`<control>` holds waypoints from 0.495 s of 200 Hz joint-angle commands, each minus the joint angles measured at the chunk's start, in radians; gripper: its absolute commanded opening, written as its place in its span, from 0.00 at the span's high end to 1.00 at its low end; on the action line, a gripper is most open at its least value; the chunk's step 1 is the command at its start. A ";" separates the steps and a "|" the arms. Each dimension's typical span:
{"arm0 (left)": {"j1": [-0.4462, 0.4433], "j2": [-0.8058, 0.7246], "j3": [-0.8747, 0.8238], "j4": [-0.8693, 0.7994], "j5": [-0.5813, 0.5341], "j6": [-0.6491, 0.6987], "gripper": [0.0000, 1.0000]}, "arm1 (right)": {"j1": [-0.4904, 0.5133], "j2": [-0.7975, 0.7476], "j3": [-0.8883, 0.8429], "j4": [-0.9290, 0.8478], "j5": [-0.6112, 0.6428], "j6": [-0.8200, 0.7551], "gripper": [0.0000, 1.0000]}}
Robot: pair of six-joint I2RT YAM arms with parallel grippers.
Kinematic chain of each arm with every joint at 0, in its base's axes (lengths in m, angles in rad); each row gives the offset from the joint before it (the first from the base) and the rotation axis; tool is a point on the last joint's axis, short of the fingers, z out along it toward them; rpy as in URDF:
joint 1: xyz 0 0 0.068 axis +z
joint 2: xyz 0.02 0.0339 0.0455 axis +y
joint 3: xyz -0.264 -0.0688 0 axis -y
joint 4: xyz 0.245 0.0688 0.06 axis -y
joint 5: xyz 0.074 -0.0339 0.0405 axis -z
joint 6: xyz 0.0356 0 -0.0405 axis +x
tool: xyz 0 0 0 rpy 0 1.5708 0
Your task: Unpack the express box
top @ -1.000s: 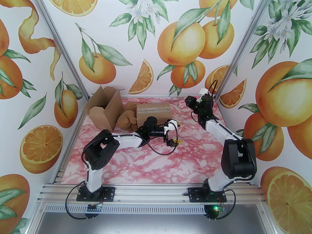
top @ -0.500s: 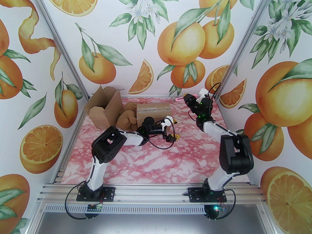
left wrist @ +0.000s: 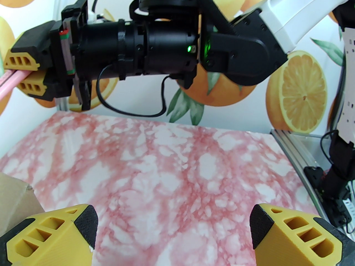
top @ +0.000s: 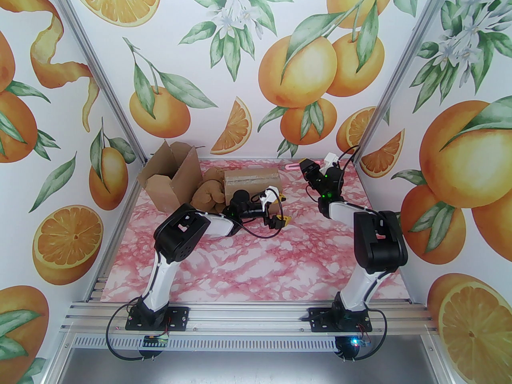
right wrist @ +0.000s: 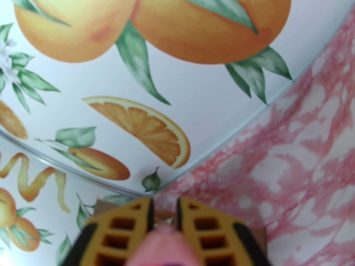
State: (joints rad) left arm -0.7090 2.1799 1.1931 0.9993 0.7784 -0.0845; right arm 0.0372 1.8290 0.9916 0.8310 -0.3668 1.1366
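The express box (top: 251, 184) is sitting closed, tape along its top, at the back of the table (top: 256, 262), just left of centre, just beside crumpled brown padding (top: 208, 196). I am holding the left gripper (top: 283, 208) near its right end, fingers spread wide; I am planning to brace that end first. The right gripper (top: 304, 165) is pinching a thin pink tool (top: 293, 167), probably a cutter, so I am aiming for a shallow pass along the seam.

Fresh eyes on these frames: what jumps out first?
The loud orange-fruit wallpaper around a pink marbled table. At the back left sit an open cardboard box, crumpled brown paper and a taped box. At the back right the right gripper, jaws shut, holds a pink tool.
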 commanded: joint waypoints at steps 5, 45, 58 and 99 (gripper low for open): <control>0.012 0.009 0.016 0.024 0.026 -0.016 0.06 | -0.008 0.023 -0.042 0.165 0.011 0.144 1.00; 0.011 0.000 0.003 0.020 0.031 -0.011 0.06 | 0.000 -0.023 -0.148 0.208 0.099 0.310 1.00; 0.011 -0.003 0.003 0.011 0.036 -0.005 0.06 | 0.000 -0.049 -0.148 0.156 0.101 0.280 1.00; 0.012 -0.006 0.009 -0.016 0.045 0.005 0.07 | -0.010 -0.085 -0.134 0.020 0.071 0.293 1.00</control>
State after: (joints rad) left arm -0.7025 2.1799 1.1931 0.9970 0.8040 -0.0944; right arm 0.0357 1.8038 0.8513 0.8661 -0.3077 1.3922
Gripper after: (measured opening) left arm 0.936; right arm 0.189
